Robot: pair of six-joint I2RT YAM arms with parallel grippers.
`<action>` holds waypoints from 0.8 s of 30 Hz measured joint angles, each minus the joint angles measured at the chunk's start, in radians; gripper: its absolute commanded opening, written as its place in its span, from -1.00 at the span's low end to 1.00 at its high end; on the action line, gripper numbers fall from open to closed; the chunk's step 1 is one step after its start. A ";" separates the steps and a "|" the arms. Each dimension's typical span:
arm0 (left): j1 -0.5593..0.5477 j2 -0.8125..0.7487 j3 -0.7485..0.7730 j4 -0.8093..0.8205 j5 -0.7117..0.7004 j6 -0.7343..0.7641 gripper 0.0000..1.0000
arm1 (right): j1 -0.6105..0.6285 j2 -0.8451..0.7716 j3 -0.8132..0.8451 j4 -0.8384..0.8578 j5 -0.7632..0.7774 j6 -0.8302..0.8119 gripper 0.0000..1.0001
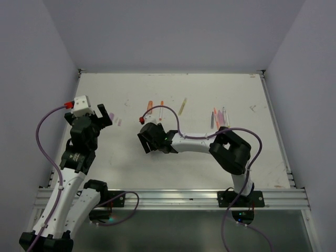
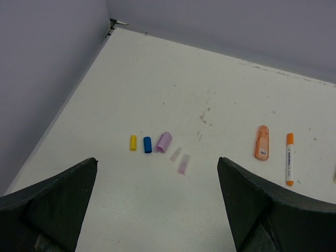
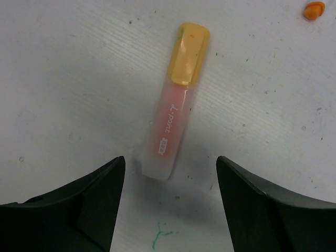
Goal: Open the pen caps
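Note:
Loose pen caps lie in a row in the left wrist view: a yellow cap (image 2: 133,143), a blue cap (image 2: 147,144), a lilac cap (image 2: 164,142) and two clear pinkish caps (image 2: 183,164). My left gripper (image 2: 157,168) hangs open above the table just short of them, holding nothing. An orange highlighter (image 3: 169,128) with its yellow-orange cap (image 3: 190,52) on lies flat under my right gripper (image 3: 170,163). That gripper is open, its fingers standing either side of the highlighter's near end. From above, the right gripper (image 1: 149,139) hides the highlighter (image 1: 149,107).
An orange-and-white marker (image 2: 289,158) lies right of the highlighter, with a yellow pen (image 1: 182,106) beyond it. Several more pens (image 1: 219,117) lie bunched at the right. A small orange end (image 3: 314,9) shows at the right wrist view's top corner. Walls (image 2: 47,68) close the table's left and back.

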 measured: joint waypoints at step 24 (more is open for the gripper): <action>0.000 0.230 -0.002 0.021 0.513 -0.210 0.98 | 0.003 -0.252 -0.302 0.216 -0.008 -0.055 -1.00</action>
